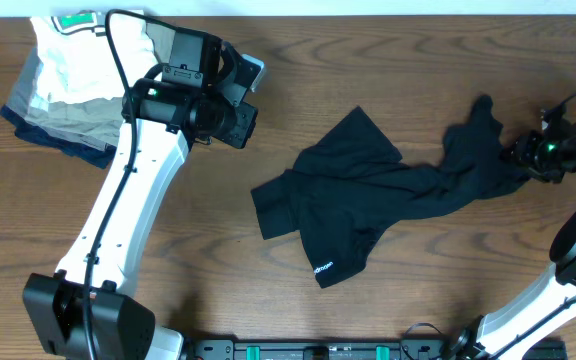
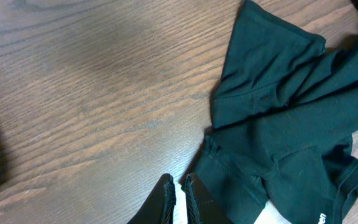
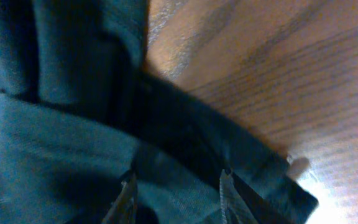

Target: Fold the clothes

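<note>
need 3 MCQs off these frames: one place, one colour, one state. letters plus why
1. In the overhead view, where does the folded stack lie?
A. top left
B. bottom right
C. centre

2. What colour is the logo mark on the black garment?
A. red
B. white
C. yellow

3. How is the left hand?
A. open over the stack
B. shut on the garment
C. shut, holding nothing

Answers:
1 A: the stack sits at the top-left of the table, apart from the garment.
2 B: small white print shows near the garment's lower edge.
3 C: the left wrist view shows it closed over wood, beside the cloth, with nothing gripped.
</note>
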Robot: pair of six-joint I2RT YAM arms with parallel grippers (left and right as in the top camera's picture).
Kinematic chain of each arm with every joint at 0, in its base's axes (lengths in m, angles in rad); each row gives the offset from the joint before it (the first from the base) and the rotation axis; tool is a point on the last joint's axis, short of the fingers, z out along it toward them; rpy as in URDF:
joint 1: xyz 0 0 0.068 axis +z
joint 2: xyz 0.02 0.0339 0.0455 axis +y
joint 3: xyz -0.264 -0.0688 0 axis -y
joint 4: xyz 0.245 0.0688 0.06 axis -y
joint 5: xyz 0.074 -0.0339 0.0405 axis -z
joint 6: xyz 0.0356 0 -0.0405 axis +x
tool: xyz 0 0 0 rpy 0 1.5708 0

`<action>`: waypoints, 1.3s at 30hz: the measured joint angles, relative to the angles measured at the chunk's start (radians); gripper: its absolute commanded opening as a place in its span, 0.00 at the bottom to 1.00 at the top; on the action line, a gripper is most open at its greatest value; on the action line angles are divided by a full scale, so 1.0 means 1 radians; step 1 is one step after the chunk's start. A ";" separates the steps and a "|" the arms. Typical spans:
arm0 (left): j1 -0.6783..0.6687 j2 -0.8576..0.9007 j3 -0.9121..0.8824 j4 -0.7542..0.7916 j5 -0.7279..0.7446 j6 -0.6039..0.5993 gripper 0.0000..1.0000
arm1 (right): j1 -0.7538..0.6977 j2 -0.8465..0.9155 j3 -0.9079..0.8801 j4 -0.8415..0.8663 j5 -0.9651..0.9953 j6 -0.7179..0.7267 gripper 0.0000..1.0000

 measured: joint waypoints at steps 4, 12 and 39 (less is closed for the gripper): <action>0.000 0.000 0.000 0.001 0.000 0.000 0.10 | 0.000 0.000 -0.030 0.042 -0.001 -0.010 0.28; 0.000 0.000 0.000 0.002 0.000 0.000 0.10 | 0.000 0.000 -0.031 0.005 -0.003 -0.018 0.35; 0.000 0.000 0.000 0.005 0.000 0.000 0.10 | 0.000 -0.003 -0.032 -0.039 0.092 -0.033 0.06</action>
